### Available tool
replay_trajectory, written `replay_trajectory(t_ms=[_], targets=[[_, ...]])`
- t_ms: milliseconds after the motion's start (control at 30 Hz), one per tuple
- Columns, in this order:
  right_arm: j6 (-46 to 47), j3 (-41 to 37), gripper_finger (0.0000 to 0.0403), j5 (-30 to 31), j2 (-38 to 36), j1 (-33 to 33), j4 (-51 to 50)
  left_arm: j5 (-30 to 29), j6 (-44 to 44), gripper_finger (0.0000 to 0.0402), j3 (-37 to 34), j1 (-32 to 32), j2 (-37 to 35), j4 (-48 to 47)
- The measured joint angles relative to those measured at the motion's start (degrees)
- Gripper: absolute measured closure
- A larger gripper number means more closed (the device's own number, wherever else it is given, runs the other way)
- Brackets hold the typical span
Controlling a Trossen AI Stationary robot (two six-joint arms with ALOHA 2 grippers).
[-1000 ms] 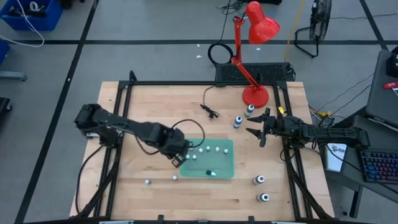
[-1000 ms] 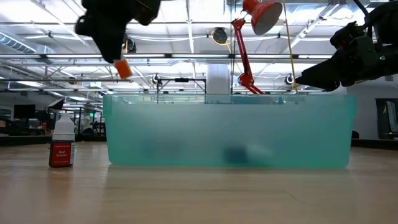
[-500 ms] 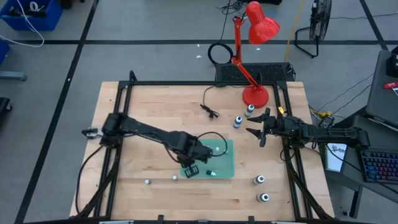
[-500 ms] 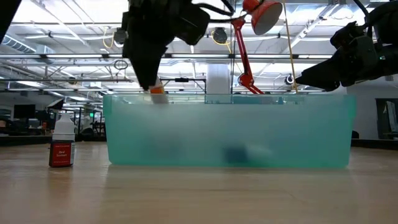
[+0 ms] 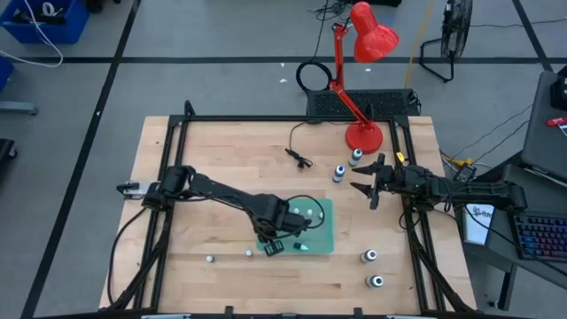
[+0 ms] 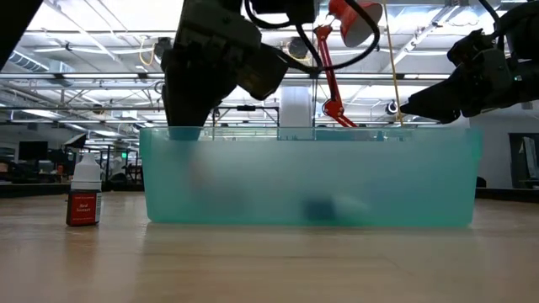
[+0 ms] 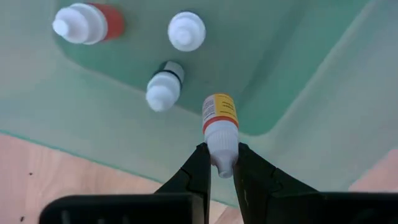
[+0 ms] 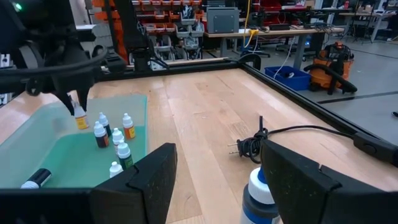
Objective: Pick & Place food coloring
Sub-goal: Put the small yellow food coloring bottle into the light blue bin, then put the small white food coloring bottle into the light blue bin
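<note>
While the green tray (image 5: 321, 237) sits near the middle of the table, several tiny white-capped food coloring bottles (image 8: 109, 144) stand upright in it and a dark one (image 8: 36, 178) lies on its side on the tray floor. Over the tray's corner, the left gripper (image 7: 221, 169) is clamped on the white cap of a yellow-labelled bottle (image 7: 220, 118), which hangs between its fingers just inside the tray wall; three other bottles, one with a red body (image 7: 87, 22), stand close by on the tray floor. From table height the frosted tray wall (image 6: 379, 177) blurs its contents, but a red-labelled bottle (image 6: 83, 198) shows standing on the wood just outside it. From above, two tiny bottles (image 5: 210, 259) lie on the table near the tray's front, and four larger white-topped bottles stand apart: two (image 5: 338, 173) near the red lamp (image 5: 363, 89) and two (image 5: 369, 257) toward the table's front. Beside the lamp pair, the right gripper (image 5: 367, 183) hovers with its fingers spread wide, empty
</note>
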Motion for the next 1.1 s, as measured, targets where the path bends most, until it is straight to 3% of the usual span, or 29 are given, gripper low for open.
replay_trajectory(t_ms=[733, 967, 1100], targets=[[-0.02, 0.00, 0.0181, 0.00, 0.00, 0.00, 0.00, 4.02, -0.70, 0.0352, -2.56, 0.00, -0.03, 3.16], [-0.01, 0.01, 0.0181, 0.00, 0.01, 0.00, 0.00, 4.65, -0.70, 0.0275, -2.56, 0.00, -0.03, 3.17], [0.00, 0.02, 0.0181, 0.00, 0.02, 0.00, 0.00, 4.96, -0.32, 0.0252, -2.50, 0.01, -0.03, 3.40]])
